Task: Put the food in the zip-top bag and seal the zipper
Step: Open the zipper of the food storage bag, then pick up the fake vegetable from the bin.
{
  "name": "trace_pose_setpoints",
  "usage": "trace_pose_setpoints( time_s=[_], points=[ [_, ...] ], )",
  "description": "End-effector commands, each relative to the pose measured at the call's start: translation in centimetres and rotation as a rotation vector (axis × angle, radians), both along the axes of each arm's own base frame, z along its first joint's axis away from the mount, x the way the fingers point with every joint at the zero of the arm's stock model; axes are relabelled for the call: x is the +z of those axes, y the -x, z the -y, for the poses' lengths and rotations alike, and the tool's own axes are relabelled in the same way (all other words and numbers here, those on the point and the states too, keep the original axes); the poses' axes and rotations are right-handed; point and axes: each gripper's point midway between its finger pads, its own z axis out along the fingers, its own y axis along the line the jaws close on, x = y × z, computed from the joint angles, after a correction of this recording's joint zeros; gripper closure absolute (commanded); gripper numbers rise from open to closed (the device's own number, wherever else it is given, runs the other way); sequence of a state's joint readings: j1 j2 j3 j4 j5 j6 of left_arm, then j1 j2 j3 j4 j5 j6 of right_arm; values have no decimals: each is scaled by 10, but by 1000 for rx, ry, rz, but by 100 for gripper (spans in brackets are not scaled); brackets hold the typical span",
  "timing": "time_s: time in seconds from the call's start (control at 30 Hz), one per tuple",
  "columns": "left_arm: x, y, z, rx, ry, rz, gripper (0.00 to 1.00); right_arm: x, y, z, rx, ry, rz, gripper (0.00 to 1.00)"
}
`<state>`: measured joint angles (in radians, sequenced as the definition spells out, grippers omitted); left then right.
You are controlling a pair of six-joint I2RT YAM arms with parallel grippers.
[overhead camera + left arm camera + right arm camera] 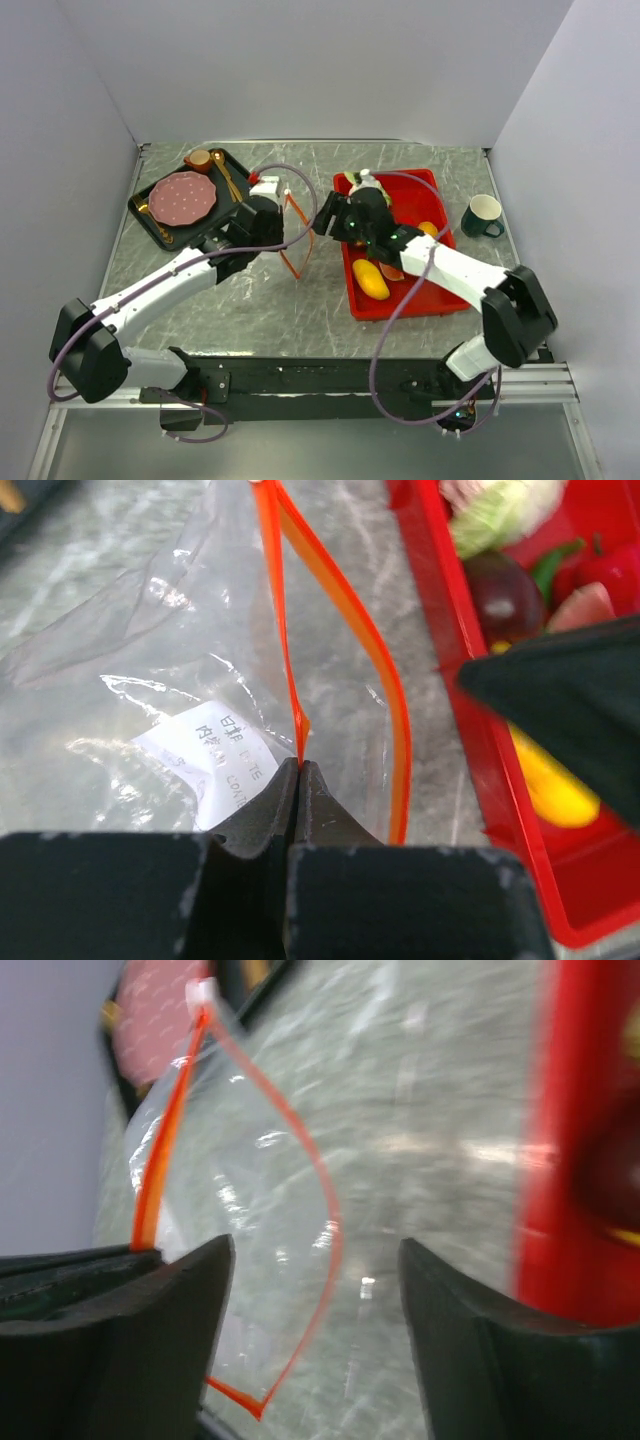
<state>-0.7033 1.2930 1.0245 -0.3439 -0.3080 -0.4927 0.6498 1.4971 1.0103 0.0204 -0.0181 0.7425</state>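
Clear film, thin and floppy, makes up the zip-top bag (180, 680), so I judge it almost weightless, slippery and unable to keep a shape by itself. Its one firm part is the zipper (345, 630), the orange-red strip along the mouth, and that is the place to take hold. The left end effector (300, 780) does just that: its fingers are pressed together on one side of the strip near its middle. The other side bows away toward the red tray (415, 200), leaving a narrow leaf-shaped opening. The bag hangs from the left end effector above the counter (250, 310) just left of the red tray, close to its left wall; the overhead view does not show whether they touch. The right end effector (315, 1250) is spread with nothing between its fingers. It hovers over the far left part of the red tray, and in its own camera the bag's mouth lies straight ahead, near but apart. The food lies inside the red tray: a yellow oval fruit (371, 279) toward the near left, a leafy vegetable (500, 510) and a dark eggplant (503, 595) toward the far left corner. These toys look hard, smooth and light, so a pinch across the narrow middle should suit, though the rounded ones may slip out. Nothing but a white printed label (205, 755) shows inside the bag, so no food seems to be in it yet.
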Motion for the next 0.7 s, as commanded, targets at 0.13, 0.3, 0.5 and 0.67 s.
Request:
trace_pose_setpoints(
  time_s=[0.13,0.3,0.5,0.67],
  points=[
    [15,11,34,-224,96,58,99,-23,-6,107,-286,212,-112,13],
    [10,16,39,-254,119,37,99,-36,-3,152,-381,316,-172,0],
    [7,21,44,-287,134,30,99,-48,15,180,-397,452,-191,9],
    [1,22,39,-283,103,25,99,-68,30,193,-398,424,-228,28]
  ],
)
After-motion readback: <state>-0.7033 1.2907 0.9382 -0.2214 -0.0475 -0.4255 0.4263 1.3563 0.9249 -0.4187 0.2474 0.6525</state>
